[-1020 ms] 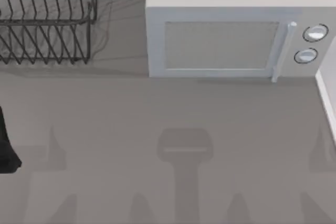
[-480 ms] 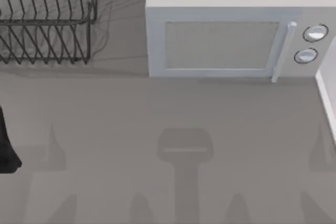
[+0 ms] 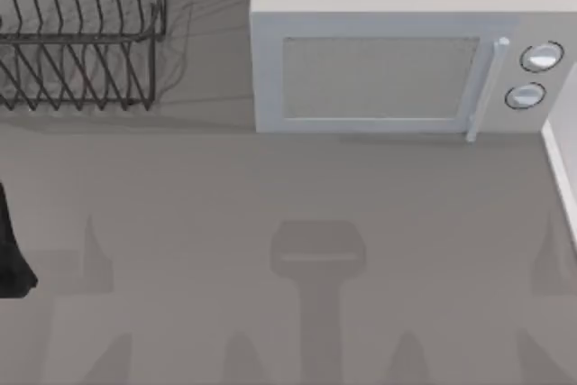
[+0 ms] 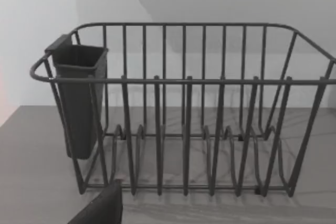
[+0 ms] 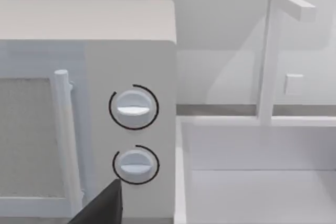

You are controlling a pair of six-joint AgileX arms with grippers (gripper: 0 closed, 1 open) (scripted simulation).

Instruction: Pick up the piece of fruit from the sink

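looking over a grey counter toward a rack, a microwave and a sink edge

nearest, a dark part of my left arm (image 3: 13,254) is cut off at the top view's left edge, and a dark wedge of the left gripper (image 4: 101,207) and of the right gripper (image 5: 103,205) pokes in at each wrist view's rim; i cannot tell how wide either pair of fingers stands. the matte grey countertop (image 3: 270,187) carries soft shadows. farther back, the dark wire dish rack (image 4: 184,108) has thin upright bars, looped dividers and a dark smooth cup (image 4: 79,98) clipped at one corner. the white boxy microwave (image 3: 397,51) has a mesh door, a bar handle and two round knobs (image 5: 134,107). beside it, the white sink (image 5: 252,182) with its angular faucet (image 5: 273,51) is partly cropped; the piece of fruit cannot be made out there.
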